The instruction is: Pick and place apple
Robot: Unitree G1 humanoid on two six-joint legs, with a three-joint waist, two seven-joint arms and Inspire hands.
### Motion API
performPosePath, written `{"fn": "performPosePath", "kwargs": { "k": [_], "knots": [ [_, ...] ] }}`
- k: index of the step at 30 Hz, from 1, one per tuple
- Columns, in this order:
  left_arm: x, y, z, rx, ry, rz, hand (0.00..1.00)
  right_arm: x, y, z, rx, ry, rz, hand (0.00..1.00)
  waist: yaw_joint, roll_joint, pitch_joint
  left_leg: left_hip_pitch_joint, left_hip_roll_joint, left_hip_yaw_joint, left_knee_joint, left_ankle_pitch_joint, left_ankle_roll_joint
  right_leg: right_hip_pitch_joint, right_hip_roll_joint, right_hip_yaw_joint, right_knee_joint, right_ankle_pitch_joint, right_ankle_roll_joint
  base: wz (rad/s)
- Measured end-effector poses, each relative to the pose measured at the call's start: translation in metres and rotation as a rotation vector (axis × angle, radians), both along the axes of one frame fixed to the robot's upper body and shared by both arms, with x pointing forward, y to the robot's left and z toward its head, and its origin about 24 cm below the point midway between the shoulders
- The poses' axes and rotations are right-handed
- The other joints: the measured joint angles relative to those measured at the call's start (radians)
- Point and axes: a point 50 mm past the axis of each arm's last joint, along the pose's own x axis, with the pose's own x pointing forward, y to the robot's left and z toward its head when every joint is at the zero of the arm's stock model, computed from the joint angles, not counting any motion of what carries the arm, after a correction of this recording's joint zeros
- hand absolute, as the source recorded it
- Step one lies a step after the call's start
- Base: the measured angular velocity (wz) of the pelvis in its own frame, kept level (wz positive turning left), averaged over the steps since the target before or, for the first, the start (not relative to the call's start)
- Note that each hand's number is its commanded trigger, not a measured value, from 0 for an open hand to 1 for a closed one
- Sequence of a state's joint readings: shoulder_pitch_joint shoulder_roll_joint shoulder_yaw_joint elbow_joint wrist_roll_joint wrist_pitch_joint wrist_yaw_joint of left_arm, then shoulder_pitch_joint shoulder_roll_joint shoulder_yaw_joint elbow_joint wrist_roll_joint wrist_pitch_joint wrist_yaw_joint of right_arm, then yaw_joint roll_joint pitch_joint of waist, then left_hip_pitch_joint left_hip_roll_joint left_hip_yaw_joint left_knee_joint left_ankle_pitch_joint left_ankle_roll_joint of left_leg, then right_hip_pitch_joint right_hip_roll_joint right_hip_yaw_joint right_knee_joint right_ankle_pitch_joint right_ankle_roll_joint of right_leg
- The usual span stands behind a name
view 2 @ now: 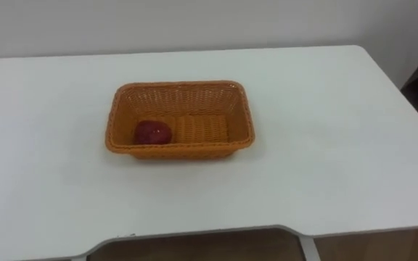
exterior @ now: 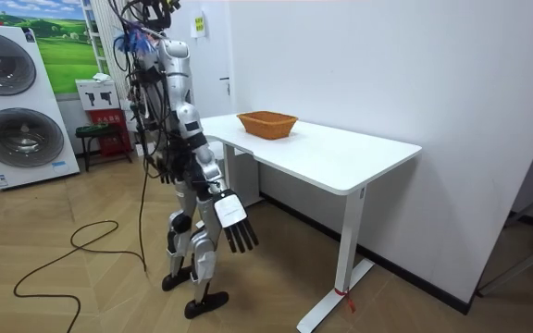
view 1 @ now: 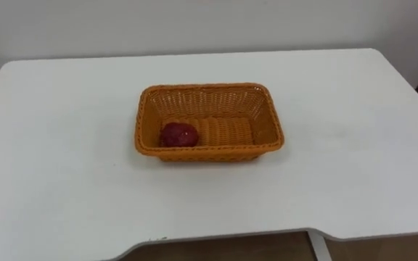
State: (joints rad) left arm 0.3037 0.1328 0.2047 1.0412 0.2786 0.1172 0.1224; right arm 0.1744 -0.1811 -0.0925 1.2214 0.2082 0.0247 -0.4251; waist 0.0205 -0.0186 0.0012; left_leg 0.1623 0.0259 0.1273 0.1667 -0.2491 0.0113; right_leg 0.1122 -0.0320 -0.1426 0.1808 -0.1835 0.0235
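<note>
A dark red apple (view 1: 178, 134) lies inside an orange wicker basket (view 1: 267, 116), at its left end. The basket stands in the middle of a white table (view 1: 354, 167). In the room view I stand upright a step back from the table's front edge, facing it. My right hand (exterior: 234, 227) hangs low at my side, away from the table, fingers straight and holding nothing. My left hand (exterior: 166, 169) hangs on the far side of my body, mostly hidden. The same basket (exterior: 266, 123) sits near the table's middle in the room view.
A white wall runs right behind the table. Washing machines (exterior: 12, 102) and a small stool with a red box (exterior: 100, 134) stand at the room view's left. Open wooden floor lies around me.
</note>
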Motion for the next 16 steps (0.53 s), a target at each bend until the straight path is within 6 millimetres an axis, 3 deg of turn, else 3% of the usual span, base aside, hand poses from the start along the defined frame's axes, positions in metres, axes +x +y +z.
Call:
{"fn": "performPosePath", "kwargs": {
  "k": [9, 16],
  "knots": [
    [0.001, -0.011, -0.004, -0.039, 0.040, -0.083, 0.00, 0.014, 0.034, -0.013, 0.324, -0.035, 0.158, 0.00, 0.011, 0.011, 0.0067, 0.003, 0.000, -0.026, -0.008, 0.000, 0.000, 0.016, 0.000, -0.024, -0.014, 0.000, 0.000, 0.07],
    [0.000, -0.015, -0.006, -0.078, 0.064, -0.096, 0.00, 0.010, 0.032, -0.014, 0.416, -0.038, 0.156, 0.00, 0.011, 0.010, 0.0068, 0.001, 0.000, -0.024, -0.007, -0.001, 0.000, 0.015, -0.001, -0.025, -0.013, 0.000, 0.000, 0.00]
  ]
}}
